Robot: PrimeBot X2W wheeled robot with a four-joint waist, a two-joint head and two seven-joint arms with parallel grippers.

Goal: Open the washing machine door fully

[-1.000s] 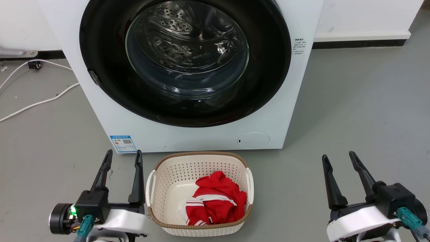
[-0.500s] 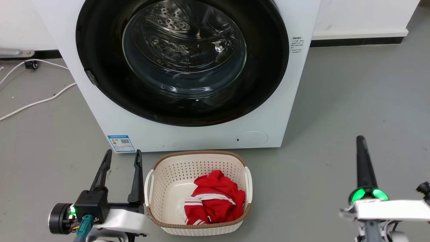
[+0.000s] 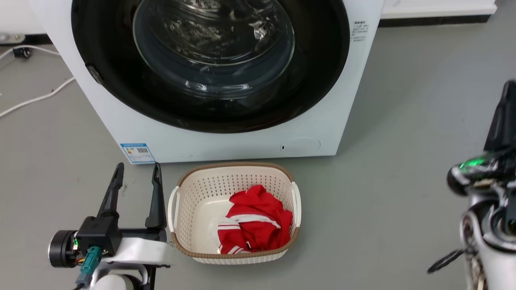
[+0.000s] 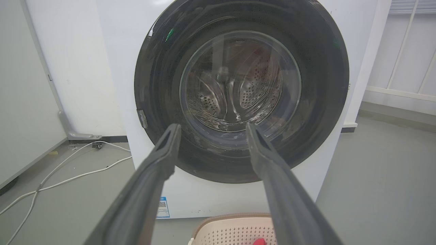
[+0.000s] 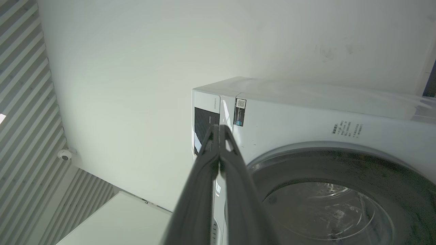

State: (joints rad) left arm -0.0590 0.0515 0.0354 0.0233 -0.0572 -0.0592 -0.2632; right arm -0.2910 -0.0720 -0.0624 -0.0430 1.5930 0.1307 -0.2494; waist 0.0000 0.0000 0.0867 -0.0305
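Door point(image 3: 209, 60) closed, well beyond parted left fingers point(image 3: 156, 201)

Laundry corner, front-loading washing machine point(image 3: 225, 145), clothes basket point(image 3: 189, 209) (red garment point(image 3: 254, 223) inside), bare grey floor point(image 3: 383, 181), white walls point(image 4: 68, 51)

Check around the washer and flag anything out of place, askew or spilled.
Nothing looks spilled or damaged. The washing machine door is shut, and the basket stands upright with a crumpled red garment inside. One untidy spot: a loose white cable trails across the floor left of the machine.
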